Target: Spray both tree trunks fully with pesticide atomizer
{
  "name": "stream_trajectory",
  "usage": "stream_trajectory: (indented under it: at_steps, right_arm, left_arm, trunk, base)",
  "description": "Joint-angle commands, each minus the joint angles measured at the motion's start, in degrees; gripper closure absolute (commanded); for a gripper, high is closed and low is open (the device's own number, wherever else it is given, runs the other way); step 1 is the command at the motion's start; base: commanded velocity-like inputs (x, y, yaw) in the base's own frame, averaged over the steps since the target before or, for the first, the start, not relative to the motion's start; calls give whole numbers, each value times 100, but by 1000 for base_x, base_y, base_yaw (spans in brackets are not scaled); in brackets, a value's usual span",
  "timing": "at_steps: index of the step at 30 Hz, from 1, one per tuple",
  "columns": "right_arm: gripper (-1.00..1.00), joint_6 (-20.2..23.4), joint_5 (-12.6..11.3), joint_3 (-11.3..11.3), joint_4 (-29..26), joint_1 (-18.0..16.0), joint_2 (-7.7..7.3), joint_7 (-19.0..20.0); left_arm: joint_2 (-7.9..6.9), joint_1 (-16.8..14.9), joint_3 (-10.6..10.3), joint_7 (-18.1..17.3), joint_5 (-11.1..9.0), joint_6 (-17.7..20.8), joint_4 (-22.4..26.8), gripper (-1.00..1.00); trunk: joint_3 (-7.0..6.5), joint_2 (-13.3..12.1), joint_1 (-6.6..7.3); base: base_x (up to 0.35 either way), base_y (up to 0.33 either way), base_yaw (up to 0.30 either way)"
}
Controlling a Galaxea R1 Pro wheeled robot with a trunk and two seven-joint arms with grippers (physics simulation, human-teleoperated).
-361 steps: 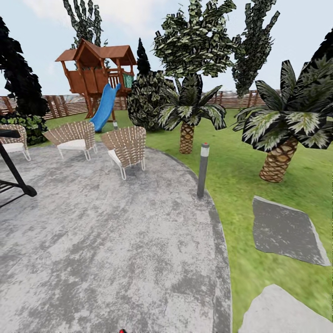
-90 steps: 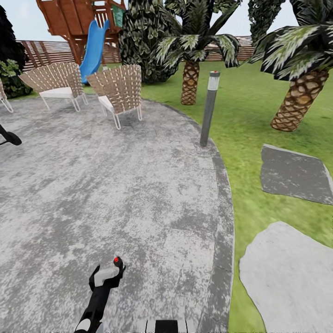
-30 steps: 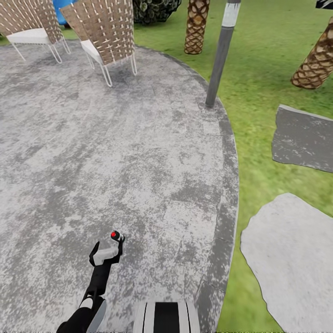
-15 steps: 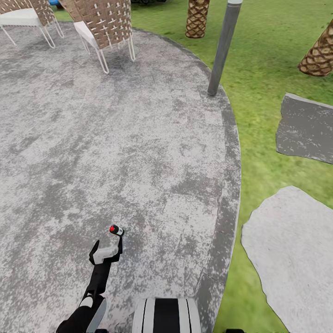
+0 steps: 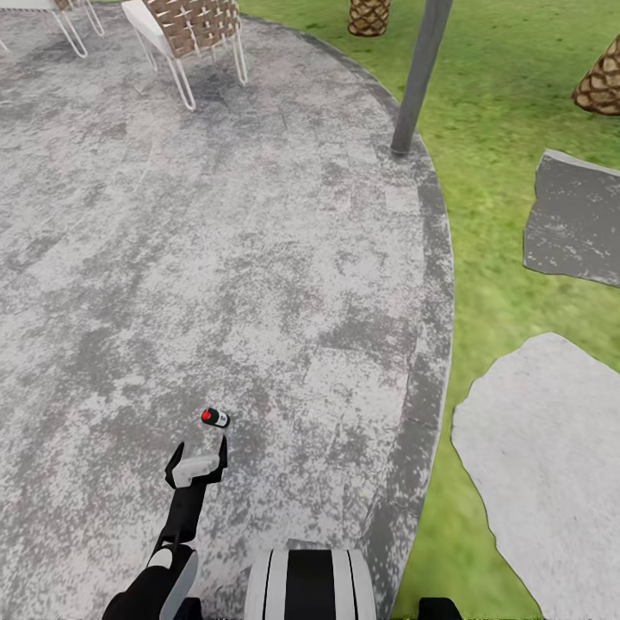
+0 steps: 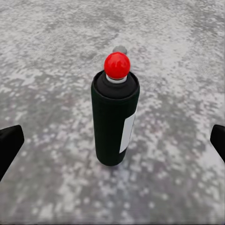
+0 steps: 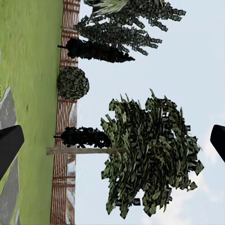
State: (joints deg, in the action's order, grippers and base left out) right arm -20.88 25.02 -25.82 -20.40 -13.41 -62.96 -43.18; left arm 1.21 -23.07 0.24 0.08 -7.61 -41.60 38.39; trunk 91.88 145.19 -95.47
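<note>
Pesticide atomizer [image 5: 214, 418] stands upright on grey stone patio [image 5: 215, 258], lower left of head view, long axis vertical, red cap on top.

Left end effector [image 5: 198, 456] just below it in frame, near but not touching, fingers spread wide (left wrist view: bottle [image 6: 114, 119] centred between fingertips [image 6: 9, 143]).

Left arm clearly nearer.

Right end effector open too, its camera facing sky, tree [image 7: 140, 150], fence [image 7: 63, 140].

Nothing between bottle and left end effector; bollard lamp [image 5: 420, 73], wicker chair [image 5: 185, 26] well apart, top of frame.
</note>
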Motion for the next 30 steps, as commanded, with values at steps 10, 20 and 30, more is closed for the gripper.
stream_trajectory:
  at_steps: [10, 20, 30]
  right_arm:
    - [-100, -31, 47, -37, 10, -13, 3, 4]
    - [-100, -31, 47, -37, 40, -13, 3, 6]
    - [-100, -31, 47, -37, 54, -13, 3, 6]
  left_arm:
    - [2, 2, 10, 6, -21, -15, -11, -100]
    - [2, -1, 11, 2, -20, -8, -45, -100]
    - [2, 3, 11, 1, -21, -5, -44, -100]
  trunk:
    - [3, 1, 1]
    - [3, 1, 1]
    - [3, 1, 1]
  base:
    - [0, 0, 0]
    - [0, 0, 0]
    - [80, 0, 0]
